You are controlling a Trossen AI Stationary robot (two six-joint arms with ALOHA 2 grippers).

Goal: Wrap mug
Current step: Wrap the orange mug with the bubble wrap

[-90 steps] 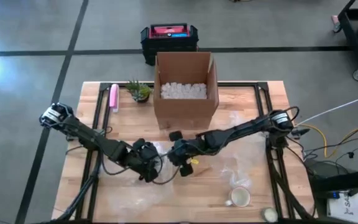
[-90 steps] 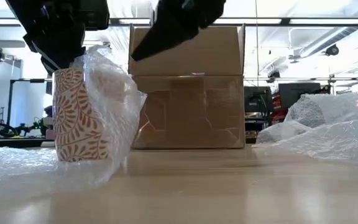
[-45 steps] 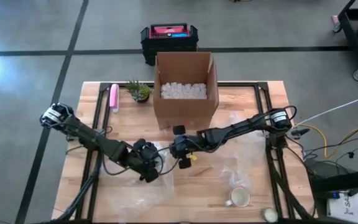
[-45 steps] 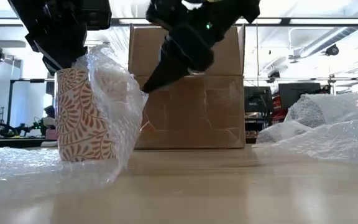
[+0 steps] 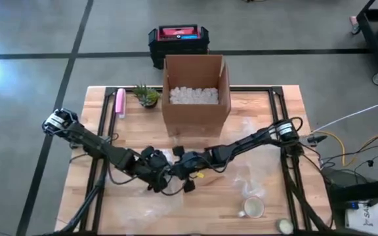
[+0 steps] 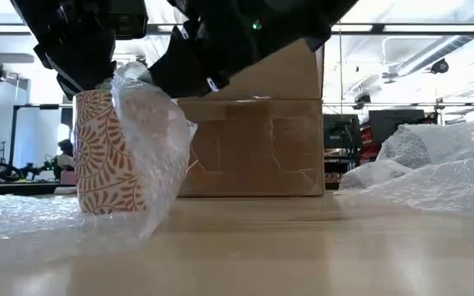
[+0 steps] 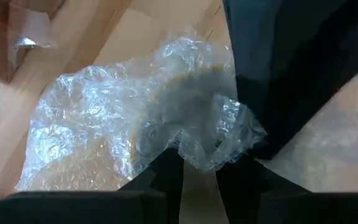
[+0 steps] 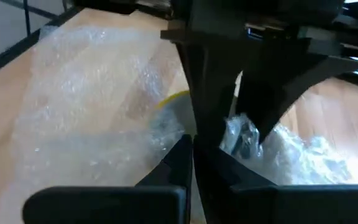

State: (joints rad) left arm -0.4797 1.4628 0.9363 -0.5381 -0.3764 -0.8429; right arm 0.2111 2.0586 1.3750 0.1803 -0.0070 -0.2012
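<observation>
From the high view we see both arms meeting near the middle of the wooden table point(image 5: 97, 105). The left gripper point(image 5: 159, 172) and the right gripper point(image 5: 182, 172) sit just beside each other, at about six o'clock from the open cardboard box point(image 5: 195, 92), which holds white packing pieces. Crumpled bubble wrap point(image 5: 176, 157) lies under and around both. At about four o'clock from the grippers a white cup point(image 5: 252, 208) stands apart on more clear wrap. A small plant point(image 5: 147, 96) and a pink object point(image 5: 120, 103) lie at about nine o'clock from the box, and a black case with a red top point(image 5: 178, 39) rests on the floor at twelve.

In the low view the patterned mug point(image 6: 105, 156) stands upright on the table, at nine o'clock from the box point(image 6: 257, 148). Bubble wrap point(image 6: 151, 148) drapes over its rim and down its three o'clock side. One gripper body hangs right above the mug's rim, the other just beside it, toward the box.

The left wrist view shows that arm's fingers point(image 7: 169, 171) standing apart at the wrap point(image 7: 219, 134) and mug — the other arm's dark body close behind.

In the right wrist view the fingers point(image 8: 182, 158) are drawn together; we cannot tell whether any wrap is caught between them.
</observation>
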